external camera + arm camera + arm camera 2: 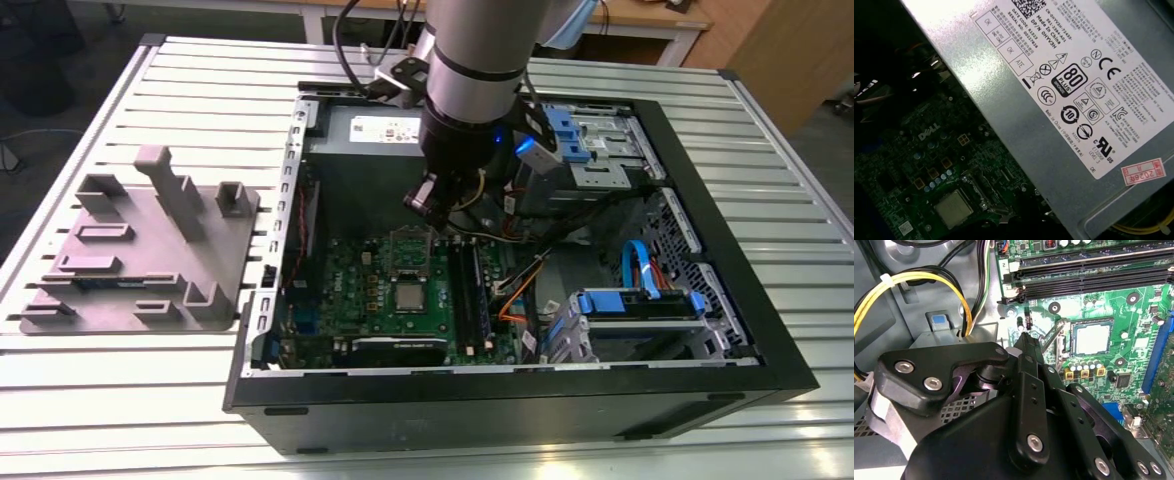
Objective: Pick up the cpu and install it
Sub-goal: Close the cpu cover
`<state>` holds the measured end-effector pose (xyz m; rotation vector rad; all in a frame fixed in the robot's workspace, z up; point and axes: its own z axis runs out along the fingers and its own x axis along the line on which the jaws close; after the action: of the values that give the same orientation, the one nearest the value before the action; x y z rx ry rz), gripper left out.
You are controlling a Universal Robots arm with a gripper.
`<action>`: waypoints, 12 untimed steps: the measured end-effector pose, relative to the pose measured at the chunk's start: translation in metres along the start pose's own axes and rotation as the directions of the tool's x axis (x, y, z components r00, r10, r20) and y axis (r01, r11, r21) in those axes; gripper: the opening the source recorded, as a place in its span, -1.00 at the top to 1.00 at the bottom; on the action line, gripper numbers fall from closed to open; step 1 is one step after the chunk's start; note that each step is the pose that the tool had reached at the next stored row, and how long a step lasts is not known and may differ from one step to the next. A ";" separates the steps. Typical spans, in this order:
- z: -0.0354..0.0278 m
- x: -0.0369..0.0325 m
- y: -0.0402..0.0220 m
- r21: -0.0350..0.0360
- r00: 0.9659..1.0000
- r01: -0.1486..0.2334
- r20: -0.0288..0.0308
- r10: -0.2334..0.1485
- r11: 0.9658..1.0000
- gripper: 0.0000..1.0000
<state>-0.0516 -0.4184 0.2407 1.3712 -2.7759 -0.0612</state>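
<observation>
The cpu (407, 297), a small square chip with a pale silver top, lies flat in the socket of the green motherboard (360, 290) inside the open computer case. It also shows in the second wrist view as the cpu (1093, 338) and in the first wrist view as the cpu (954, 208). My gripper (430, 200) hangs above the board, off to the far side of the socket and apart from the chip. In the second wrist view the gripper (1025, 338) has its black fingers closed to a point with nothing between them. A thin metal socket lever (1053, 334) stands beside the chip.
The grey power supply box (1064, 100) with a white label sits close by the socket. Black memory slots (1089, 277), yellow and black cables (919, 282), blue drive brackets (641, 300) and the case walls (521, 395) crowd the space. A grey plastic tray (134, 255) with upright posts lies at the exterior view's left.
</observation>
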 end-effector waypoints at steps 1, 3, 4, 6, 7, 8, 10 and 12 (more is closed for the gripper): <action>-0.0002 0.0001 0.0000 0.000 1.000 0.000 0.000 0.000 1.000 0.80; -0.0005 0.0004 -0.0002 0.000 1.000 0.001 0.000 -0.001 1.000 0.80; -0.0007 0.0005 -0.0003 0.000 1.000 0.002 0.000 -0.002 1.000 0.80; -0.0010 0.0010 -0.0006 0.000 1.000 0.002 0.000 -0.002 1.000 0.80; -0.0012 0.0012 -0.0008 0.000 1.000 0.003 0.000 -0.003 1.000 0.80; -0.0013 0.0014 -0.0010 0.000 1.000 0.003 0.000 -0.003 1.000 0.80; -0.0017 0.0019 -0.0013 0.000 1.000 0.003 0.000 -0.003 1.000 0.80; -0.0022 0.0023 -0.0016 0.000 1.000 0.003 0.000 -0.003 1.000 0.80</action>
<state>-0.0516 -0.4212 0.2428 1.3756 -2.7734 -0.0608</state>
